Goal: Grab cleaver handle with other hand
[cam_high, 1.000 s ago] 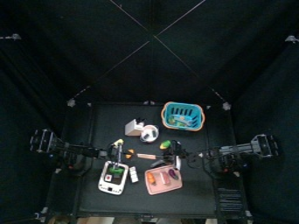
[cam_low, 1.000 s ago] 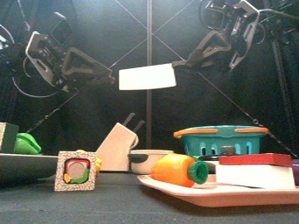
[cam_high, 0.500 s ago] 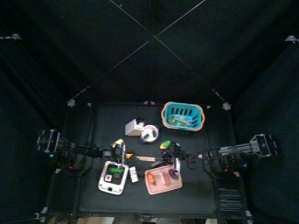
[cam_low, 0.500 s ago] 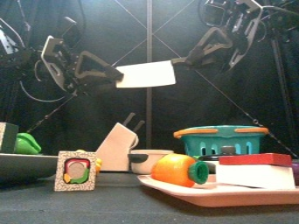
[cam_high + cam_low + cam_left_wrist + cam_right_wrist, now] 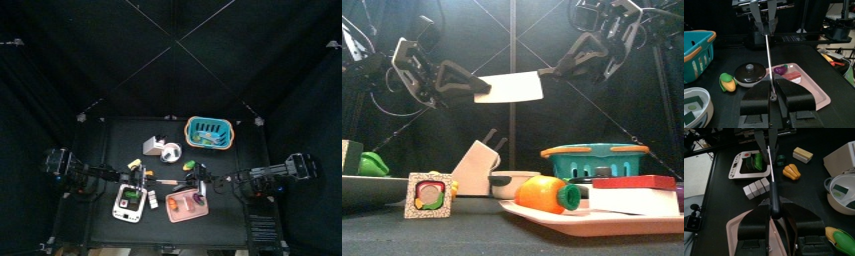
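Note:
The cleaver [image 5: 510,87] hangs in the air above the table, its white blade flat toward the front camera. My right gripper [image 5: 556,70] is shut on its right end, reaching down from the upper right. From the left, my left gripper [image 5: 472,84] now has its jaws closed against the cleaver's left end. In the left wrist view the cleaver [image 5: 767,60] shows edge-on as a thin line, pinched between the left gripper [image 5: 771,97] jaws. The right wrist view has the cleaver [image 5: 769,173] edge-on too, running out of the right gripper [image 5: 773,213]. Which end is the handle I cannot tell.
Below the cleaver stand a knife block [image 5: 476,165], a lidded pot [image 5: 749,72] and a teal basket [image 5: 596,160]. A pink tray [image 5: 609,222] with an orange, green-ended toy [image 5: 543,193] lies at front right. A white toy cooktop with green vegetables lies at front left.
The left arm moved right up to the cleaver and its jaws closed from wide open onto the cleaver's left end. The right gripper and the cleaver stayed nearly still.

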{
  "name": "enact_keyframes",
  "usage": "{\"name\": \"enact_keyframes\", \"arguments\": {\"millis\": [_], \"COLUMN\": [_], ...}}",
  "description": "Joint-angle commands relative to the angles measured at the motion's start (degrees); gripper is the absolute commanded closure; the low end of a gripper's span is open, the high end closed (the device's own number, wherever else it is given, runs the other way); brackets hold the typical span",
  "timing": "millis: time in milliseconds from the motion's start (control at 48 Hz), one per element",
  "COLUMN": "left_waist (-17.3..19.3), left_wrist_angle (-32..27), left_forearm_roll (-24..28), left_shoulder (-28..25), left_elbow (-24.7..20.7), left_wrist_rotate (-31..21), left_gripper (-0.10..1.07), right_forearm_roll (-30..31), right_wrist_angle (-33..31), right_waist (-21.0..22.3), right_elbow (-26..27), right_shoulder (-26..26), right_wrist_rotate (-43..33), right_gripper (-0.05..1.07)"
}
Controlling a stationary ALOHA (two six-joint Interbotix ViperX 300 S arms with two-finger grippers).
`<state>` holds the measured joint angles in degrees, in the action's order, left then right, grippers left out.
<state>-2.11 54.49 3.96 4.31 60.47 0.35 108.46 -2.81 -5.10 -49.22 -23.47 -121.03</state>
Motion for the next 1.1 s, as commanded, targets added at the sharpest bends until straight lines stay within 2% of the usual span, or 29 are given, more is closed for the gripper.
{"name": "enact_keyframes", "arguments": {"millis": [0, 83, 292, 667, 979, 1083], "left_waist": [-0.1, -0.2, -0.2, -0.1, -0.1, -0.1], "left_wrist_angle": [0.7, 1.0, 1.1, 1.1, 1.1, 1.1], "left_forearm_roll": [0.7, 0.8, 0.8, 0.5, 0.4, 0.4], "left_shoulder": [0.3, 0.3, 0.3, 0.3, 0.3, 0.3], "left_elbow": [-1.1, -1.1, -1.1, -1.1, -1.1, -1.1], "left_wrist_rotate": [0.2, 0.2, 0.2, 0.2, 0.2, 0.1], "left_gripper": [0.7, 0.74, 0.74, 0.74, 0.74, 0.74], "right_forearm_roll": [0.0, -0.2, -1.0, -1.8, -2.7, -6.3], "right_wrist_angle": [-0.1, -0.1, 0.0, 1.3, 1.6, 1.8], "right_waist": [0.2, 0.1, 0.1, -0.9, -0.9, -0.8], "right_elbow": [1.1, 1.1, 1.0, 0.4, 0.3, 0.2], "right_shoulder": [-0.6, -0.6, -0.6, -0.6, -0.6, -1.1], "right_wrist_rotate": [-0.2, -0.3, -0.3, -0.3, -0.4, -0.3], "right_gripper": [0.49, 0.48, 0.43, 0.18, 0.17, 0.17]}}
